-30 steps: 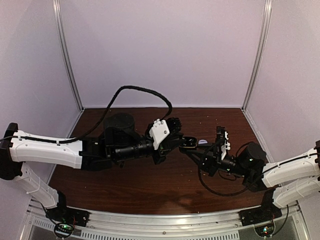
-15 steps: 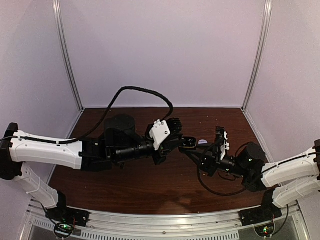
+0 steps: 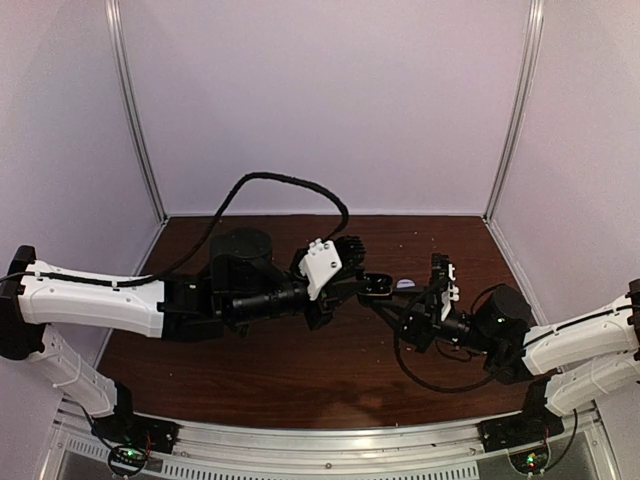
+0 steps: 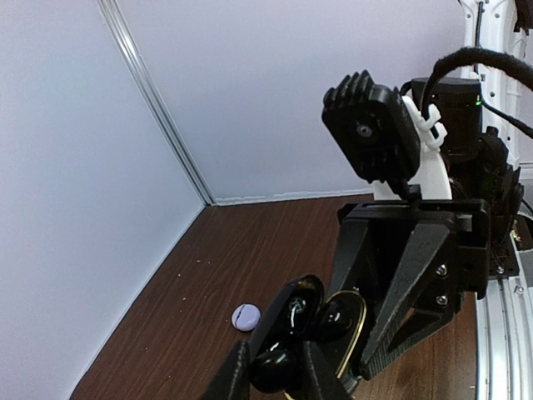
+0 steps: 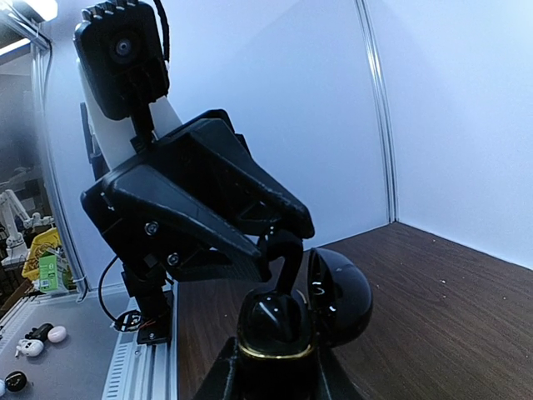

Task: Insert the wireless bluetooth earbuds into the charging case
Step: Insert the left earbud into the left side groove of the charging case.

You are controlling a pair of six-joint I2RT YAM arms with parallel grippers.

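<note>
Left gripper (image 4: 276, 382) at bottom edge, fingers (image 4: 236, 379) narrowly apart around a glossy black lump (image 4: 275, 365); gripping or just flanking, can't tell. Just above it: black case (image 4: 289, 310), lid open, gold rim showing, right gripper (image 4: 356, 332) on it from the right. Pale lavender piece (image 4: 246, 317) lies on table (image 4: 208, 275), left of case.

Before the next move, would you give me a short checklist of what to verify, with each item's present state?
1. Right gripper clamps the black charging case: ok.
2. Case lid open: ok.
3. Left gripper at the case's open mouth: ok.
4. Glossy black piece in the left gripper is an earbud, seated in its socket: cannot tell, black on black.
5. Left gripper free of that piece: cannot tell.
6. Pale lavender case lies on the table, apart from both grippers: ok.
</note>
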